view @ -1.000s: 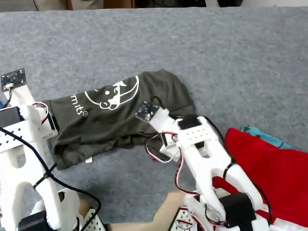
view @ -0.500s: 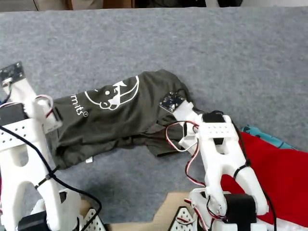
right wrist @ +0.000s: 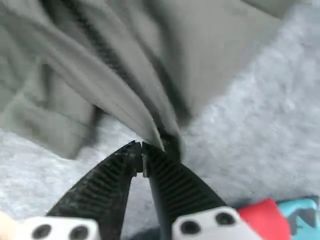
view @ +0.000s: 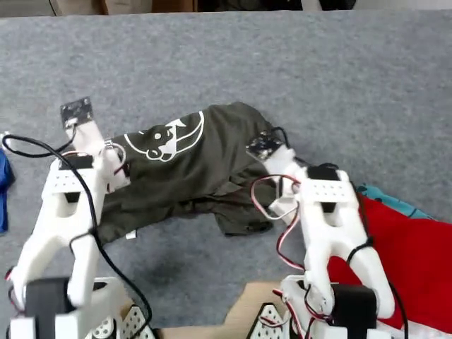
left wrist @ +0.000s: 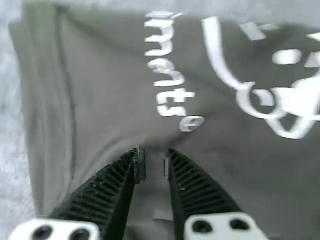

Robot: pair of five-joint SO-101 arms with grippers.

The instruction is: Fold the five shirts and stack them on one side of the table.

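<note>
From where I stand I count four pieces of clothing: one dark green shirt (view: 212, 152) carrying one white print, one red shirt (view: 406, 247), one teal garment (view: 385, 199) and one blue garment (view: 3, 192). Those last two are mere slivers, so I can't swear they're shirts. There are two white arms, the left arm (view: 67, 205) and the right arm (view: 328, 212), with one gripper apiece: the left gripper (left wrist: 151, 162) and the right gripper (right wrist: 142, 150), two black fingers (left wrist: 192, 187) on each. One grey table (view: 318, 70) carries the lot.
</note>
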